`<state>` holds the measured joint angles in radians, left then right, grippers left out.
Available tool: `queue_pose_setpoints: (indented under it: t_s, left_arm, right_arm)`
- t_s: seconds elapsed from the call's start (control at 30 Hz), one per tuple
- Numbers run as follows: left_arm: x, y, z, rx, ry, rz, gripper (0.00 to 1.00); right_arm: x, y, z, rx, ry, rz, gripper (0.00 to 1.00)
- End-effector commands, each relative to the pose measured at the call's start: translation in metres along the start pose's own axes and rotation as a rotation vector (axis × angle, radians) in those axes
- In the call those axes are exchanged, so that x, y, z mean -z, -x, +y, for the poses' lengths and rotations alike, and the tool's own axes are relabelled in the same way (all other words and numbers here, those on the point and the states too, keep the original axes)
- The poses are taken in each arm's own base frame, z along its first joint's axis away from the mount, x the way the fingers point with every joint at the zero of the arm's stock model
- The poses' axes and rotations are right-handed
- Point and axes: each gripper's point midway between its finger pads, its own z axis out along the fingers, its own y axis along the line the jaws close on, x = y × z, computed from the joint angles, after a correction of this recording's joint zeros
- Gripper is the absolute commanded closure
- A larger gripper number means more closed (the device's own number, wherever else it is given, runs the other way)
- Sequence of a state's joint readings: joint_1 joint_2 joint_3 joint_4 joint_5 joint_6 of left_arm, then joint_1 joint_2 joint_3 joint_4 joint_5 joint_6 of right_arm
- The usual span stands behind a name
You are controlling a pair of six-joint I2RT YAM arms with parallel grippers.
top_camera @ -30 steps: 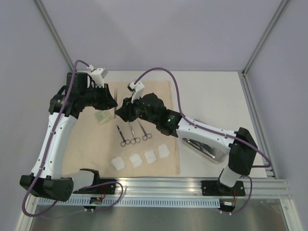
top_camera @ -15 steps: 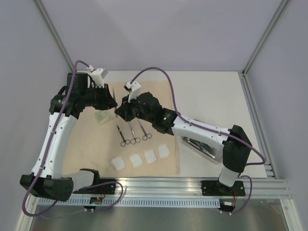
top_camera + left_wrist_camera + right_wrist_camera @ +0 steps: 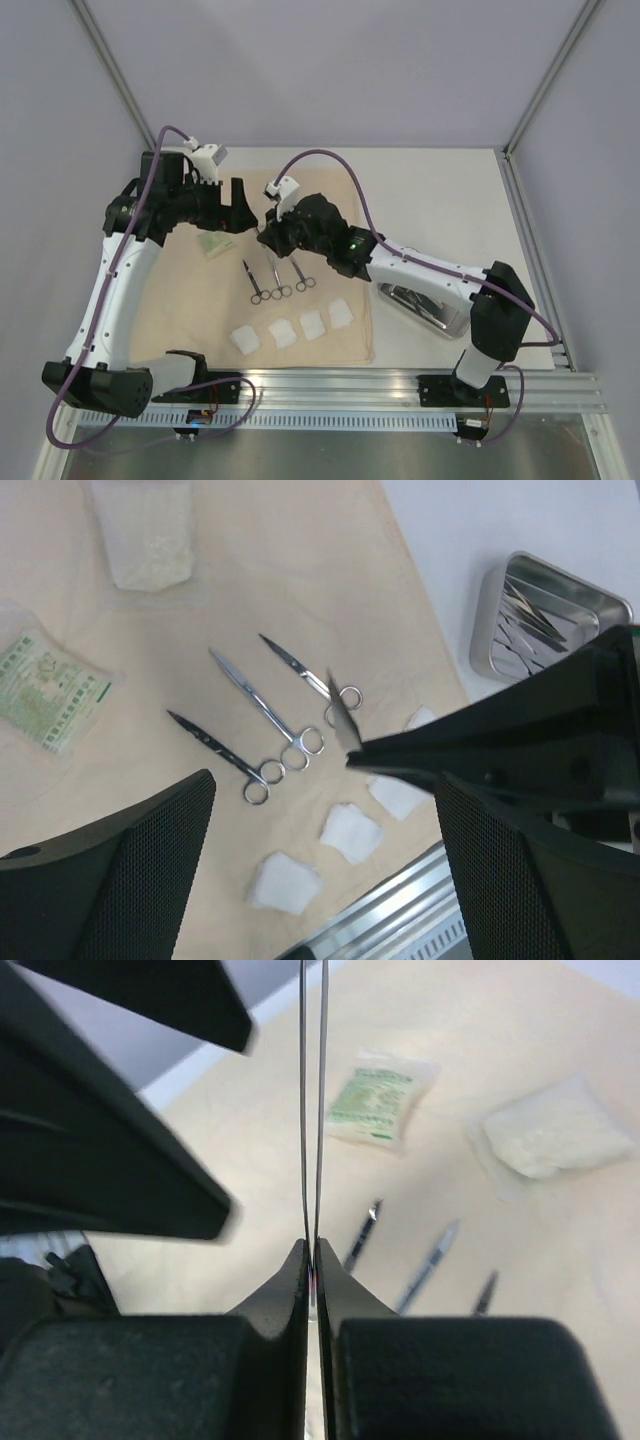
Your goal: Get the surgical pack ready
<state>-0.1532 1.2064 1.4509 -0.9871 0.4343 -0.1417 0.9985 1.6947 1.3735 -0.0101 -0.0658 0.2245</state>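
The beige cloth (image 3: pixel 200 295) lies spread on the table. On it are three scissors (image 3: pixel 272 278) and a row of several white gauze squares (image 3: pixel 285 332). My right gripper (image 3: pixel 312 1260) is shut on a pair of thin steel tweezers (image 3: pixel 313 1110), held in the air above the cloth with the tips pointing away. My left gripper (image 3: pixel 325 780) is open just beside them, with its fingers apart from the tweezers (image 3: pixel 343 720). In the top view both grippers hang close together over the cloth's far part. The steel tray (image 3: pixel 452 325) sits to the right of the cloth.
A green printed packet (image 3: pixel 213 243) and a clear pouch of white padding (image 3: pixel 145 540) lie on the cloth's far left. The tray (image 3: pixel 490 620) holds more metal instruments. An aluminium rail (image 3: pixel 400 390) runs along the near edge. Frame posts stand at the back corners.
My left gripper has opened and let go of the tweezers. My right gripper shut on them and has drawn slightly right with them.
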Motion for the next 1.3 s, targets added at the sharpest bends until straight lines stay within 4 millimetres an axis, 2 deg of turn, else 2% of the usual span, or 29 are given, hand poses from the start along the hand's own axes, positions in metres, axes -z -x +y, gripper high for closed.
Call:
queue_pose_setpoints:
  t_s: [0.0, 0.07, 0.1, 0.17, 0.2, 0.23, 0.27, 0.3, 0.37, 0.4, 0.47, 0.6, 0.7, 0.87, 1.03, 1.1, 1.27]
  left_arm:
    - [0.016, 0.013, -0.003, -0.055, 0.021, -0.028, 0.0]
    - [0.022, 0.015, 0.0, -0.081, 0.049, -0.029, 0.0]
    - [0.024, 0.017, 0.007, -0.087, 0.095, -0.03, 0.0]
    - [0.031, 0.019, 0.016, -0.112, 0.154, -0.03, 0.0]
    - [0.034, 0.02, 0.025, -0.119, 0.209, -0.032, 0.0]
    - [0.035, 0.02, 0.029, -0.126, 0.231, -0.029, 0.0]
    - [0.036, 0.019, 0.034, -0.141, 0.253, -0.023, 0.0]
    - [0.035, 0.019, 0.039, -0.143, 0.279, -0.013, 0.0]
    - [0.032, 0.016, 0.046, -0.16, 0.3, 0.008, 0.0]
    - [0.027, 0.015, 0.049, -0.156, 0.305, 0.023, 0.0]
    - [0.017, 0.011, 0.054, -0.143, 0.303, 0.052, 0.0]
    - [0.005, 0.009, 0.052, -0.137, 0.265, 0.079, 0.0]
    - [0.005, 0.011, 0.051, -0.142, 0.259, 0.075, 0.0]
    - [0.005, 0.008, 0.052, -0.148, 0.262, 0.082, 0.0]
    - [0.003, 0.007, 0.051, -0.144, 0.246, 0.089, 0.0]
    - [0.002, 0.006, 0.05, -0.142, 0.243, 0.09, 0.0]
    - [0.003, 0.006, 0.05, -0.14, 0.242, 0.094, 0.0]
  right_arm:
    - [0.032, 0.016, -0.036, 0.078, -0.05, 0.006, 1.0]
    - [0.048, 0.008, -0.051, 0.145, -0.066, 0.069, 1.0]
    - [0.063, -0.008, -0.076, 0.208, -0.122, 0.166, 0.99]
    - [0.09, -0.018, -0.1, 0.262, -0.185, 0.248, 0.99]
    - [0.114, -0.038, -0.132, 0.294, -0.275, 0.354, 1.0]
    - [0.13, -0.048, -0.145, 0.302, -0.312, 0.405, 0.99]
    - [0.154, -0.047, -0.165, 0.304, -0.386, 0.424, 1.0]
    - [0.177, -0.076, -0.178, 0.305, -0.419, 0.534, 0.99]
    - [0.213, -0.089, -0.198, 0.29, -0.483, 0.589, 1.0]
    - [0.231, -0.116, -0.202, 0.288, -0.488, 0.682, 0.99]
    - [0.259, -0.134, -0.212, 0.273, -0.54, 0.76, 1.0]
    - [0.296, -0.173, -0.231, 0.27, -0.601, 0.938, 0.99]
    - [0.314, -0.194, -0.237, 0.223, -0.629, 1.038, 1.0]
    - [0.327, -0.208, -0.249, 0.244, -0.691, 1.116, 1.0]
    - [0.33, -0.226, -0.258, 0.227, -0.713, 1.18, 0.99]
    - [0.324, -0.225, -0.262, 0.217, -0.724, 1.166, 0.99]
    - [0.327, -0.231, -0.273, 0.185, -0.76, 1.181, 0.99]
